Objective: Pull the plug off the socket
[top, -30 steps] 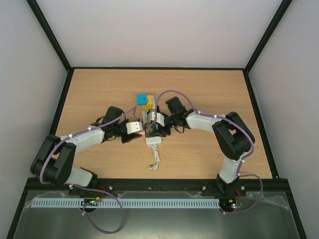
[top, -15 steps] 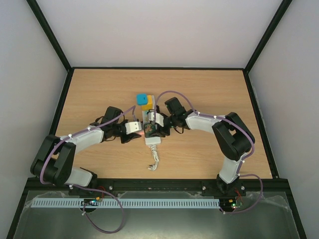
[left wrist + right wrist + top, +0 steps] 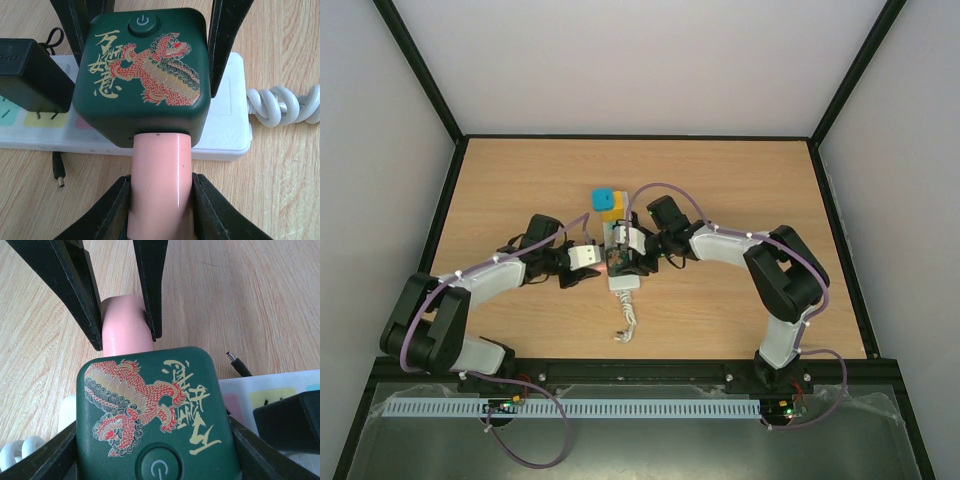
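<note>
We clench our left gripper (image 3: 161, 189) on the pink stub (image 3: 160, 165) jutting from the green plug (image 3: 145, 75). Our right gripper (image 3: 152, 426) clasps the plug's sides, likely so both can draw it straight off. The plug sits in the socket (image 3: 227, 132), at the end by the coiled cord (image 3: 285, 105).

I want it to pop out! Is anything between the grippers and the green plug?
Nothing visible. The right gripper hugs the green plug, the left gripper pinches its pink stub; the black adapter stands beside it.
</note>
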`<action>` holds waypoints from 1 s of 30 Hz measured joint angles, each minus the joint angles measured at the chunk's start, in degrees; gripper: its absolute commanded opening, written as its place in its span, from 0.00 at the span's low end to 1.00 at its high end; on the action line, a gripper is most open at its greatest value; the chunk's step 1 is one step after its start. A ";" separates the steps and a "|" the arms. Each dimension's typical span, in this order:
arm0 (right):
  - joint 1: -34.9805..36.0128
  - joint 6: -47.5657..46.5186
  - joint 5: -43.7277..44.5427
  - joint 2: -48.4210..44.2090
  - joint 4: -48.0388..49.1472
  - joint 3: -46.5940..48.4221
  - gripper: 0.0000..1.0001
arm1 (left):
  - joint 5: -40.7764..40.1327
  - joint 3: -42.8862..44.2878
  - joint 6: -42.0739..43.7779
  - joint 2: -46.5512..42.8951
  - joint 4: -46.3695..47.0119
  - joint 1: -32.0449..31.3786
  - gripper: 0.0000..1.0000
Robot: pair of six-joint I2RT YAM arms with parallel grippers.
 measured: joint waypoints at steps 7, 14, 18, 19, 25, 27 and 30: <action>0.48 -0.02 -0.02 0.44 0.04 0.48 0.16 | 0.59 -0.74 0.85 -0.98 -0.42 1.14 0.11; 0.28 -0.09 -0.17 0.70 -0.39 0.92 0.16 | -0.61 -1.49 2.14 -2.91 -3.02 4.35 0.10; 0.24 -0.22 -0.17 0.70 -0.66 1.01 0.16 | -2.73 -1.49 2.73 -3.56 -3.48 6.43 0.10; 0.24 -0.24 -0.17 0.70 -0.70 1.03 0.16 | -2.89 -1.49 2.84 -3.72 -3.67 6.45 0.10; 0.24 -0.31 -0.17 0.70 -0.79 1.07 0.26 | -3.10 -1.49 3.13 -4.13 -4.42 6.45 0.11; 0.24 -0.31 -0.17 0.70 -0.79 1.07 0.31 | -3.30 -1.49 3.13 -4.44 -4.50 6.45 0.11; 0.24 -0.28 -0.22 0.68 -0.79 1.09 0.44 | -3.32 -1.49 3.10 -5.11 -4.55 6.73 0.11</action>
